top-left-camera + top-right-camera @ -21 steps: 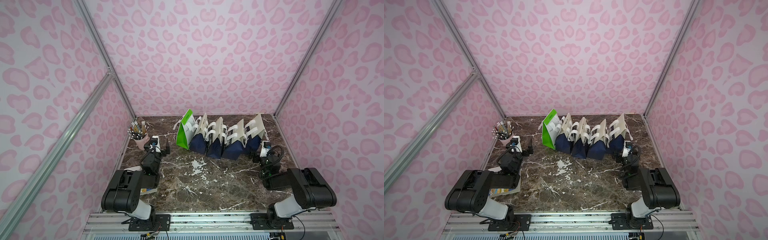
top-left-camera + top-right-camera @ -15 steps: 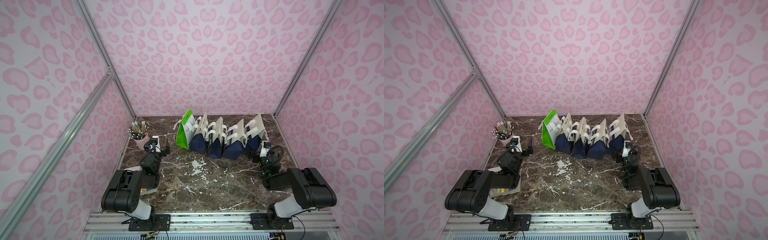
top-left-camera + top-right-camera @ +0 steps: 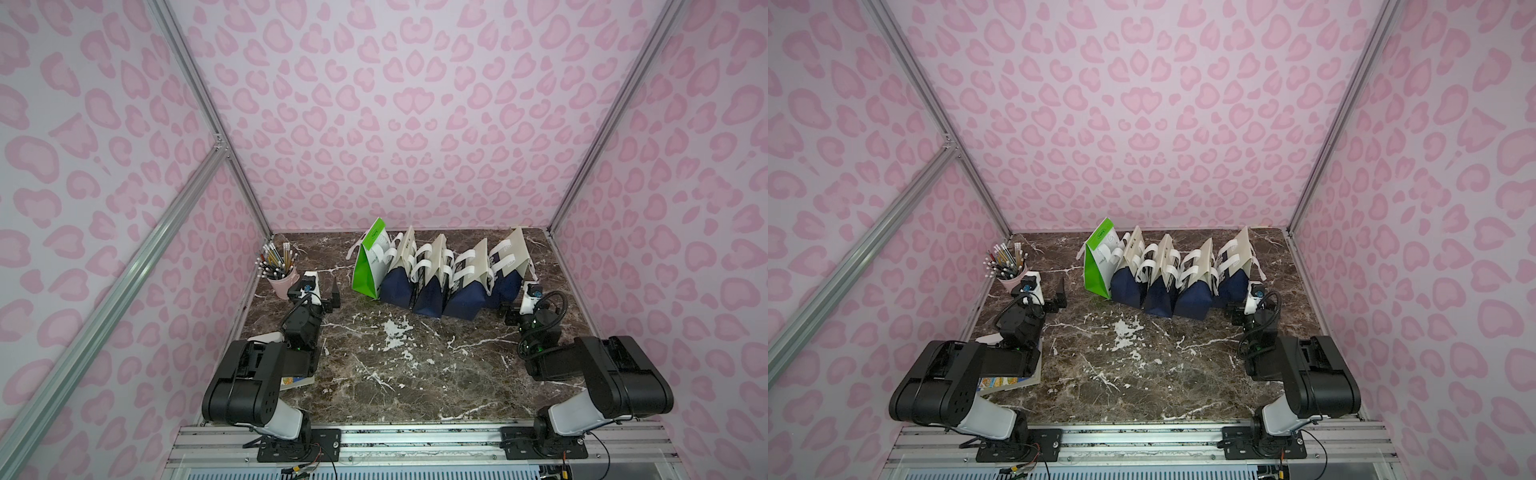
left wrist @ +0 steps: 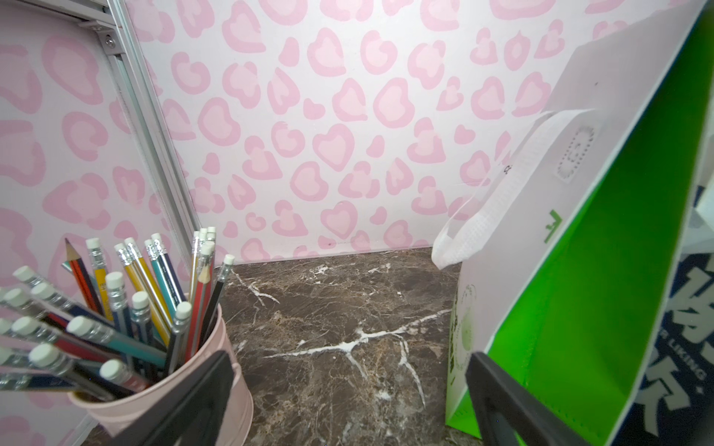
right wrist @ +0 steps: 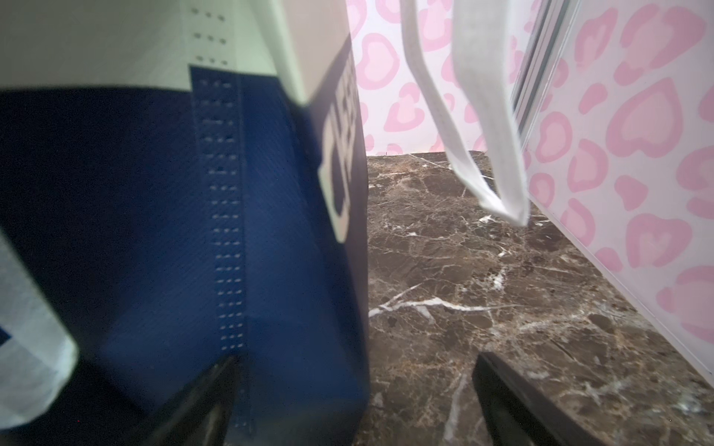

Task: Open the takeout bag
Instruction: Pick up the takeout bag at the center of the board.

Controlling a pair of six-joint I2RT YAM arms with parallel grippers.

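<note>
Comparing both top views with those from a moment before, nothing has visibly shifted: both arms sit low on the worktop [image 3: 415, 374] and the row of takeout bags [image 3: 440, 274] stands as it did, every bag with its top pinched together. The left end effector [image 3: 322, 289] has its fingers spread apart and empty. In its wrist view the green bag [image 4: 579, 309] at one end of the row stands just beside one finger, and the pink pencil cup [image 4: 162, 390] sits close by the other. The right end effector [image 5: 355, 359] is likewise spread wide and holds nothing. The navy bag [image 5: 154, 212] at the other end of the row rises directly ahead of it, partly across the gap between the fingers, and a white handle loop [image 5: 487, 154] hangs further ahead. With no motion and no grip, the opening has, by my reading, not begun. Which bag is meant I cannot tell, though each arm already has one within easy reach.
</note>
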